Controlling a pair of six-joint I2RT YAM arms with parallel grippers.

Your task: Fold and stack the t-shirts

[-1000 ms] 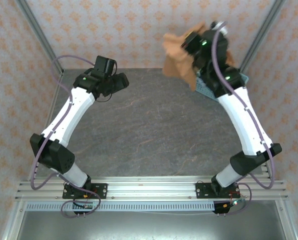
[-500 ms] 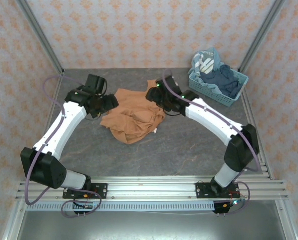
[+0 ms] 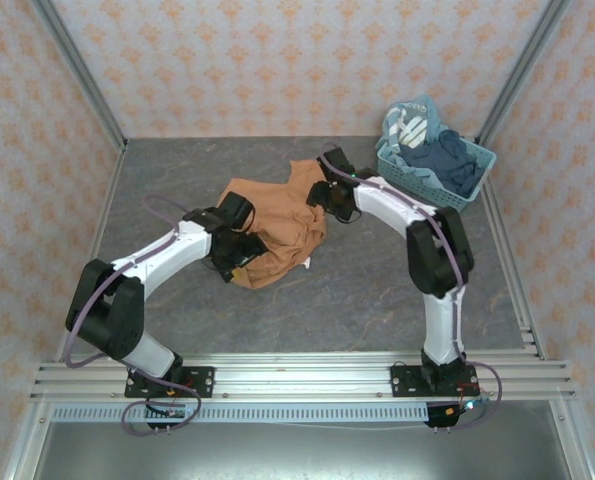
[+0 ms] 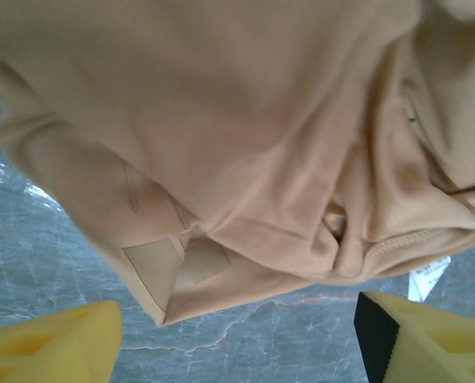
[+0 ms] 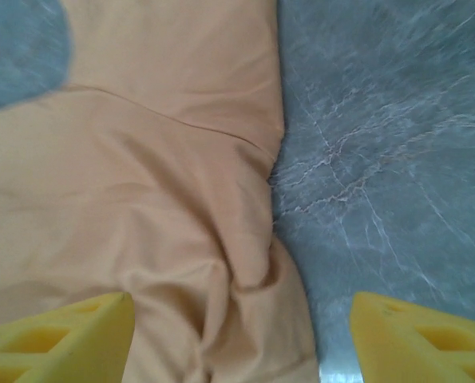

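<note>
Grey marbled table (image 3: 377, 290); t-shirt (image 3: 277, 215) crumpled centre. Left gripper (image 4: 237, 339) at its 8 o'clock, right gripper (image 5: 239, 335) at 2, jaws wide, empty. Risk: pinching bunched layers together

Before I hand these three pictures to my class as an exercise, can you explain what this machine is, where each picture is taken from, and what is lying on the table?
These are two robot arms bolted at the near edge of a grey table. The wide picture looks down from above and behind them. The two close-ups come from small cameras on the wrists, and the yellow tips at the bottom of each are that arm's own fingers. A crumpled orange-brown t-shirt lies on the table between the arms. The left pincer and the right pincer both hang over it with jaws apart, holding nothing. In the far right corner stands a light blue basket with blue clothes in it.
</note>
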